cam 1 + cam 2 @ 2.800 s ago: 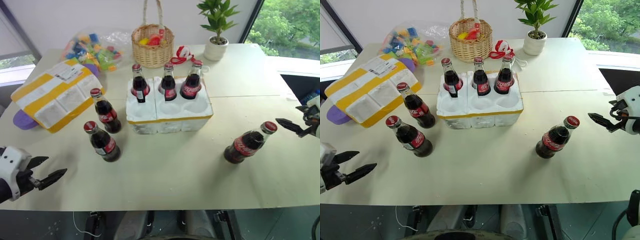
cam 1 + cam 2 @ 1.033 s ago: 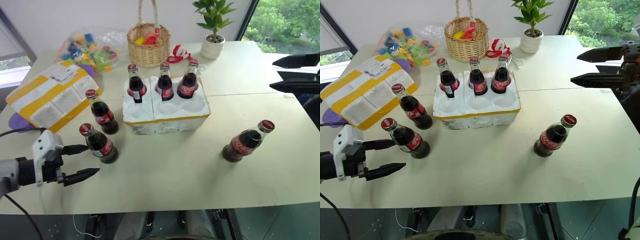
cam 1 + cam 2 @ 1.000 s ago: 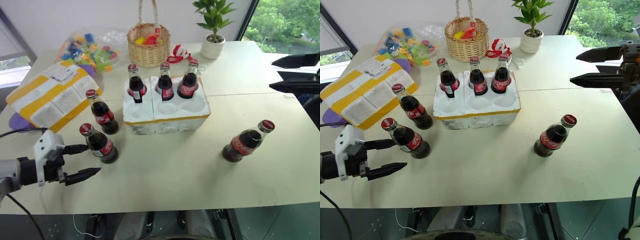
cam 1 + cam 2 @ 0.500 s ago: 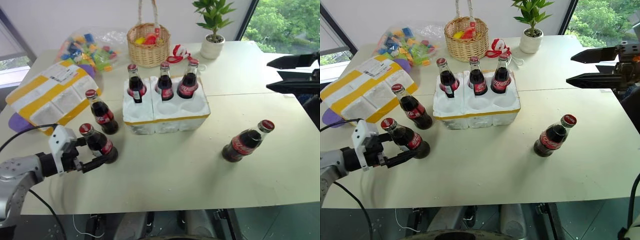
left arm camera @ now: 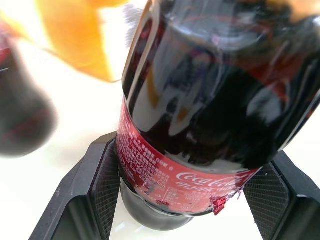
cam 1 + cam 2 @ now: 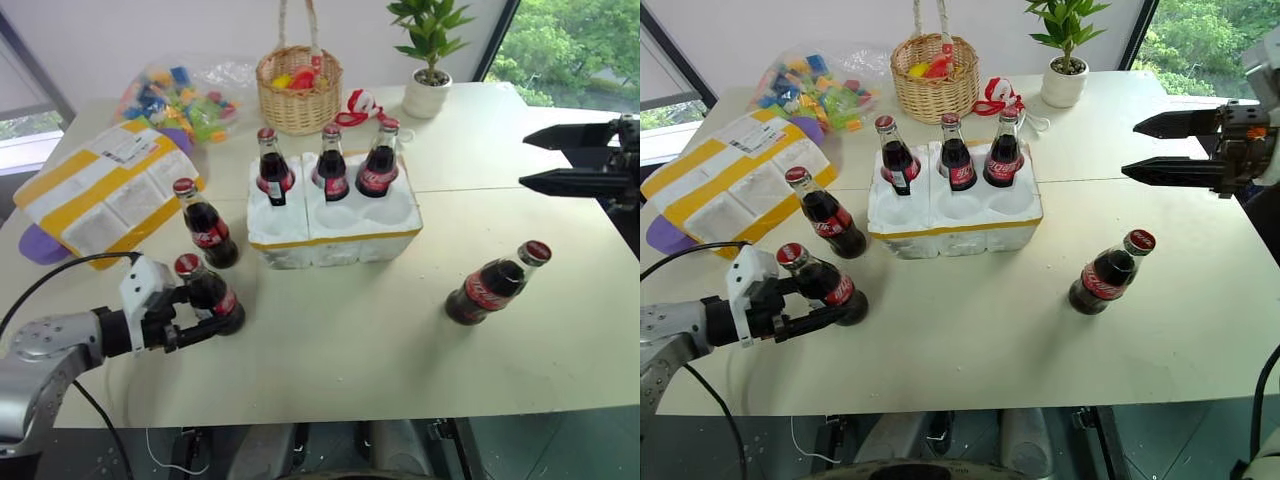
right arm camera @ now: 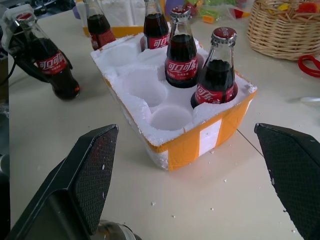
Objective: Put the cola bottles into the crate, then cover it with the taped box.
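Note:
Three cola bottles stand in the back wells of the white crate; its front wells hold nothing. My left gripper is shut on a cola bottle at the near left, which leans a little; in the left wrist view both pads press its red label. Another cola bottle stands just behind it. One more cola bottle stands at the right. My right gripper hangs open above the table's right side, pointing left. The taped box lies at the far left.
A wicker basket, a clear bag of colourful toys, a potted plant and a red-and-white item sit along the back. A purple thing shows under the taped box. Bare table lies between the crate and the near edge.
My left gripper has moved right, around the near-left cola bottle, and closed on it; the bottle has shifted slightly right. The right gripper, low 2.8 s ago, has been raised since.

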Robot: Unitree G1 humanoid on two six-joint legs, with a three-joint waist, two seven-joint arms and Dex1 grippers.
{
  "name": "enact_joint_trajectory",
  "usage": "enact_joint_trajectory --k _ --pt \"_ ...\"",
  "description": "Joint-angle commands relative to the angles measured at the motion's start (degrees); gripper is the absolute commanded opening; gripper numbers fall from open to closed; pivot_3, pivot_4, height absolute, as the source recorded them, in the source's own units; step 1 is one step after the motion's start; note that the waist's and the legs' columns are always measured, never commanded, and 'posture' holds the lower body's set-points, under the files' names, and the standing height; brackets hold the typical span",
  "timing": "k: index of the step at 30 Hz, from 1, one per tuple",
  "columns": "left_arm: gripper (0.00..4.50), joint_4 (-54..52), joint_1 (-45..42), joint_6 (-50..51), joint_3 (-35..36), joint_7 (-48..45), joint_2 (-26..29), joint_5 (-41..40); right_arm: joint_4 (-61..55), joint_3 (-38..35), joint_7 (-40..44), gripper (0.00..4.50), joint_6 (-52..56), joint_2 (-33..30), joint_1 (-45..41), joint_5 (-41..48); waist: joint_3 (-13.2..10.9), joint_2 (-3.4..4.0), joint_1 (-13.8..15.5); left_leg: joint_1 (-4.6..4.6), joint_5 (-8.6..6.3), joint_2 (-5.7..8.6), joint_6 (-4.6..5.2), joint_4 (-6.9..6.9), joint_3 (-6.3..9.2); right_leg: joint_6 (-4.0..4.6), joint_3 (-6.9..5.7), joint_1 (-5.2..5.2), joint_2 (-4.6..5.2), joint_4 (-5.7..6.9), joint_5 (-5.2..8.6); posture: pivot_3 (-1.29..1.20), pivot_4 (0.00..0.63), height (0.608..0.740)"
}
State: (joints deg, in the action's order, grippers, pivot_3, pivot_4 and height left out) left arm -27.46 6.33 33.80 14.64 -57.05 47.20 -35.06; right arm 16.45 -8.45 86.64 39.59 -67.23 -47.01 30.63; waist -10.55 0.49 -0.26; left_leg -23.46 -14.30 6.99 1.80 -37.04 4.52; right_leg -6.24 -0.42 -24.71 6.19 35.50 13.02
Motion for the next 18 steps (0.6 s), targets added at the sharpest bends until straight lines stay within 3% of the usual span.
enact_joint_trajectory --k 1,10,18 --pt "2.81 -4.21 -4.07 0.3 -0.25 -0.21 0.99 -2.83 -2.74 -2.76 -1.0 4.5 0.06 -0.23 0.59 1.55 0.0 0.0 0.05 0.0 0.0 0.0 0.0 -0.01 0.0 0.0 0.0 0.0 0.0 0.01 0.0 0.0 0.15 0.732" --pt "2.81 -5.82 -12.41 3.97 -0.92 -1.92 3.92 -7.21 -5.97 -5.26 -3.55 4.5 1.66 -0.03 4.16 3.52 -0.01 0.01 0.59 0.0 0.01 0.0 0.0 -0.03 0.0 -0.02 0.0 -0.04 -0.03 0.08 -0.01 0.0 0.15 0.732" --pt "2.81 -5.81 -19.53 3.76 -9.82 0.35 1.62 -4.16 -8.98 -8.17 -6.71 4.5 3.17 0.54 7.47 5.84 -0.01 -0.01 1.06 0.0 0.01 0.03 0.01 -0.11 0.0 -0.01 0.01 0.03 0.0 0.07 -0.01 0.0 0.15 0.732"
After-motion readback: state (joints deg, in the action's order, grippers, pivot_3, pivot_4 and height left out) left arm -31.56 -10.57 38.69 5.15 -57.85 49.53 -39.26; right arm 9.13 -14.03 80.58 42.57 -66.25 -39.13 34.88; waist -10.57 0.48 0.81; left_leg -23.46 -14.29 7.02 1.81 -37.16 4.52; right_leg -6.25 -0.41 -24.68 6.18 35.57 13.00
